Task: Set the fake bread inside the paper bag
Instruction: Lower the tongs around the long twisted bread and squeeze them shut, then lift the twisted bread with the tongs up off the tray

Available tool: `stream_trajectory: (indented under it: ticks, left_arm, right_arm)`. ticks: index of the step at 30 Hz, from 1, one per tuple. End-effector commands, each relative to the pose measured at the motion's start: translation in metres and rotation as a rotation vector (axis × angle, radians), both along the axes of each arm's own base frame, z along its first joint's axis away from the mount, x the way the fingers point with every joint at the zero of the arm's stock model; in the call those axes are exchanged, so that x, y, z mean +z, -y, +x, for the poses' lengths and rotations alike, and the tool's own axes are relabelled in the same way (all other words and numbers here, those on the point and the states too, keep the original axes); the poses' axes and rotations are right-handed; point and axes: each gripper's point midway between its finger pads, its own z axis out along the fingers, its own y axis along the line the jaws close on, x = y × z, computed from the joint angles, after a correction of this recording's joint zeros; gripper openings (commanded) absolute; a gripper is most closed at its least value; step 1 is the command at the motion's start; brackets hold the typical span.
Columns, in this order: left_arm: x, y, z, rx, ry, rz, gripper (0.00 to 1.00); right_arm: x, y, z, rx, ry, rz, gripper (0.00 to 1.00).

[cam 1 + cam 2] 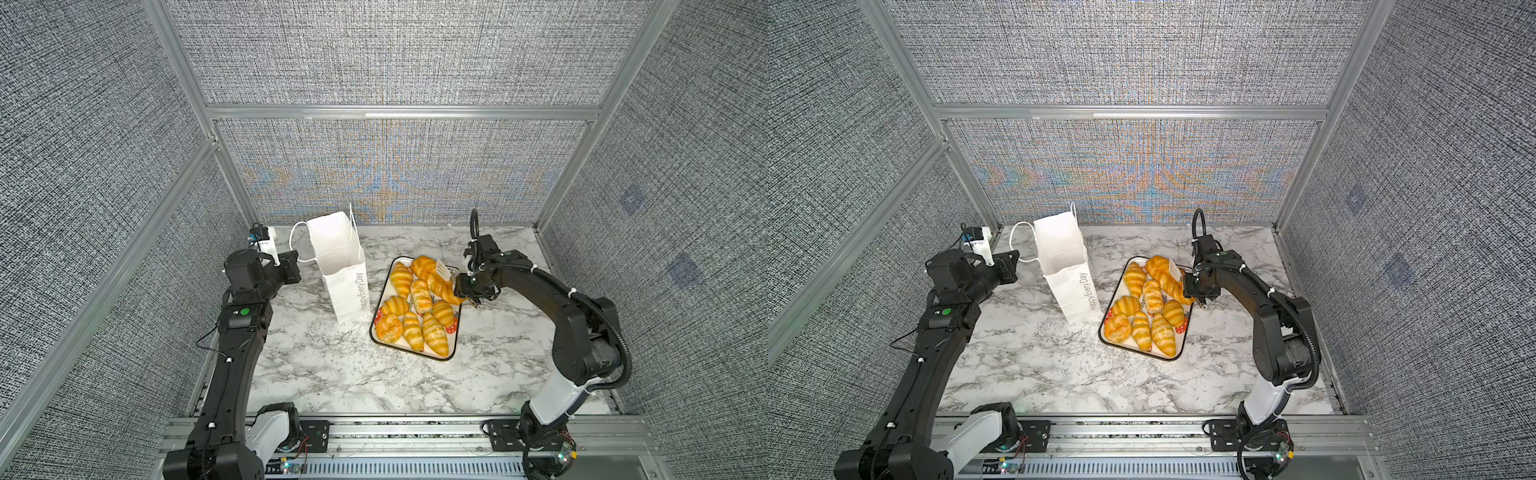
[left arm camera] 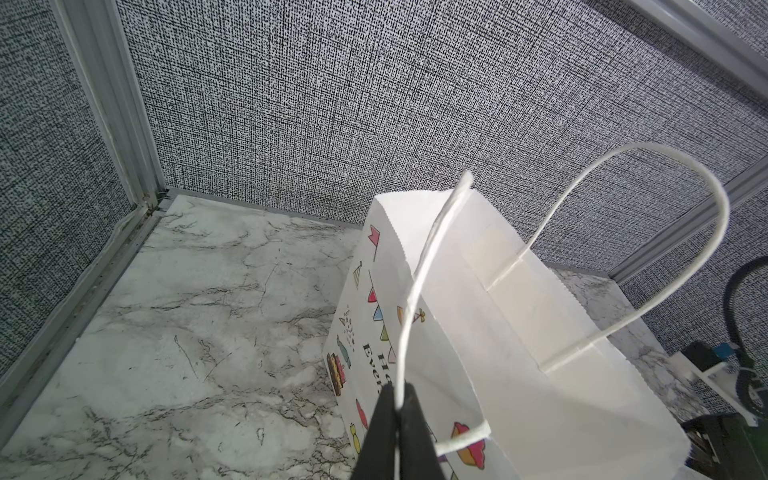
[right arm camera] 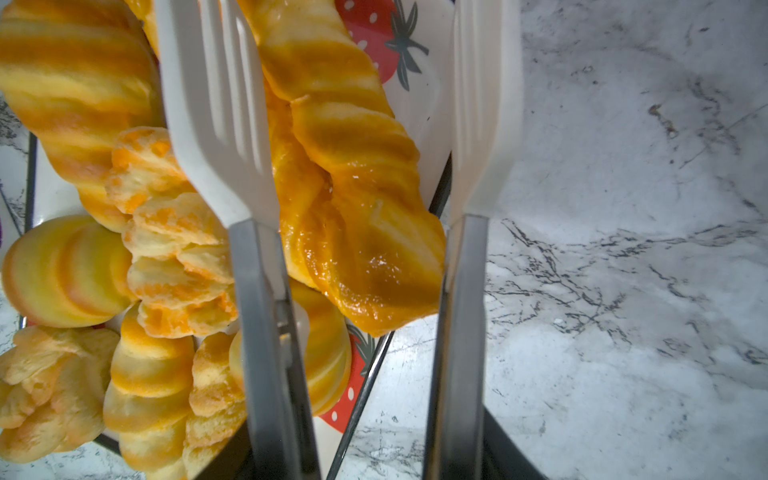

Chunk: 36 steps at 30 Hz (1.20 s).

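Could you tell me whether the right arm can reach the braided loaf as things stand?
Probably yes: the tongs in the right end effector straddle the braided loaf on the tray, with nothing in between.

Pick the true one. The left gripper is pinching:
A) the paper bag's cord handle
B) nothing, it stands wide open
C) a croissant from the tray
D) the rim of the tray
A: in the left wrist view the left gripper is closed tight on the thin white cord handle of the paper bag.
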Motion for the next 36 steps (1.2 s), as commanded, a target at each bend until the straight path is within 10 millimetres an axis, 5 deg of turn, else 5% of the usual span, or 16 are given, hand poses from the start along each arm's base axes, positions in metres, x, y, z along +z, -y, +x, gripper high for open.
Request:
stream_trajectory:
  ticks: [1, 14, 23, 36]
  left_arm:
    - [0.005, 0.001, 0.001, -0.007, 0.021, 0.000, 0.07]
    - [0.005, 0.001, 0.001, -0.009, 0.021, -0.002, 0.07]
    - [0.004, 0.000, 0.001, -0.007, 0.019, -0.003, 0.07]
    - [0.003, -0.001, 0.001, -0.003, 0.017, -0.002, 0.07]
  right_arm:
    - [0.003, -0.004, 0.004, 0.009, 0.014, 0.016, 0.55]
    - [-0.003, -0.013, -0.001, 0.040, -0.014, 0.051, 0.54]
    - [0.000, -0.011, 0.001, 0.035, 0.001, 0.038, 0.40]
    - [0.043, -0.011, 0.002, 0.037, 0.157, 0.081, 0.30]
